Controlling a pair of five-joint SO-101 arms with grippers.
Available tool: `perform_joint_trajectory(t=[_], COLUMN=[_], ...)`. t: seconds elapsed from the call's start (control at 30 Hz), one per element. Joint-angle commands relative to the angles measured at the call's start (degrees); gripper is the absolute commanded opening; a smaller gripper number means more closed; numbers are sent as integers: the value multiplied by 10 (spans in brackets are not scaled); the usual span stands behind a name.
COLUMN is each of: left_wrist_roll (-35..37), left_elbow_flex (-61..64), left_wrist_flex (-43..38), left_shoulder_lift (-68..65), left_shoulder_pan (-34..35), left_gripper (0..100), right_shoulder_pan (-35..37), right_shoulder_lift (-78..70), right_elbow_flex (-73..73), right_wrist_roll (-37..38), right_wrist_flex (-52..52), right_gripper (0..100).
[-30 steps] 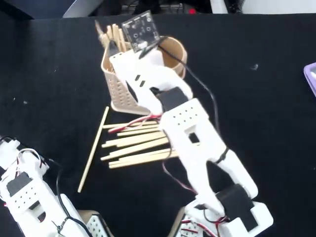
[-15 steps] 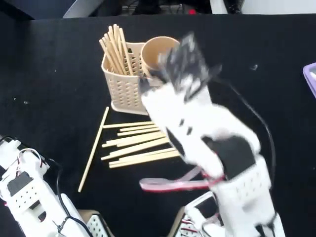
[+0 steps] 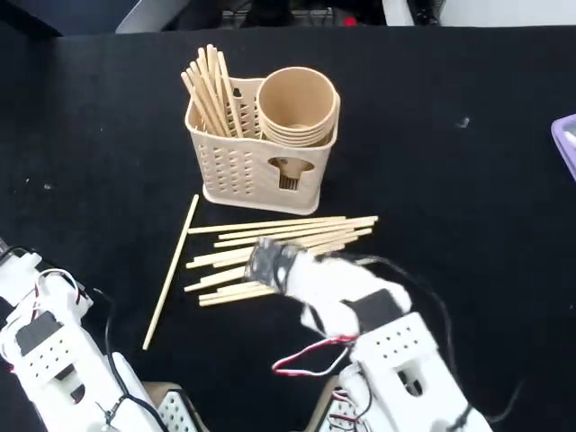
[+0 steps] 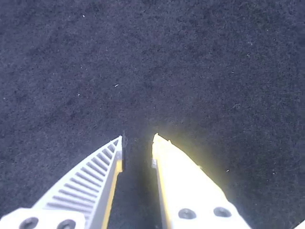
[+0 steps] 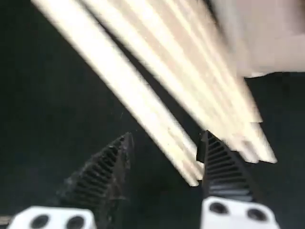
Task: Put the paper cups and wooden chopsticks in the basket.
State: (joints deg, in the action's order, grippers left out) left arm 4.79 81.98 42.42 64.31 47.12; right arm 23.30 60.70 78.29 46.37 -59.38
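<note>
Chopsticks (image 3: pixel 297 230) are lying at 6 o'clock of the basket (image 3: pixel 232 167); we are seeing the right end effector (image 5: pixel 165 138) hovering open, empty, over them.

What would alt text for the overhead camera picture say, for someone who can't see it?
A beige basket on a black table holds stacked paper cups and upright wooden chopsticks. More loose chopsticks lie beside it, the white right arm over them.

No lettering, label, number or sign can be read on the beige perforated plastic basket (image 3: pixel 243 171), the tan paper cups (image 3: pixel 297 103) or the black table (image 3: pixel 468 225).
</note>
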Motion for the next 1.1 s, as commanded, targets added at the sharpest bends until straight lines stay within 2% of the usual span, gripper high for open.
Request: perform_joint_trajectory(t=[0.0,0.33,0.77,0.83,0.97,1.07], left_wrist_roll=[1,1,0,0,0,0], left_elbow_flex=[-18,-14,-13,-13,-13,-13], left_wrist_flex=[-6,-6,-6,-6,-6,-6], left_shoulder_lift=[4,8,8,9,9,9], left_shoulder_pan=[-7,-3,-2,-2,-2,-2], left_gripper=[116,116,116,116,116,116], right_shoulder_pan=[-6,-7,-5,-4,-7,-17], right_shoulder_lift=[-54,-305,-433,-446,-446,-420], right_elbow_flex=[-9,-170,-209,-209,-211,-211], right_wrist_roll=[30,62,154,164,163,163], right_wrist_flex=[28,29,29,29,25,10], right_gripper=[220,219,214,167,5,11])
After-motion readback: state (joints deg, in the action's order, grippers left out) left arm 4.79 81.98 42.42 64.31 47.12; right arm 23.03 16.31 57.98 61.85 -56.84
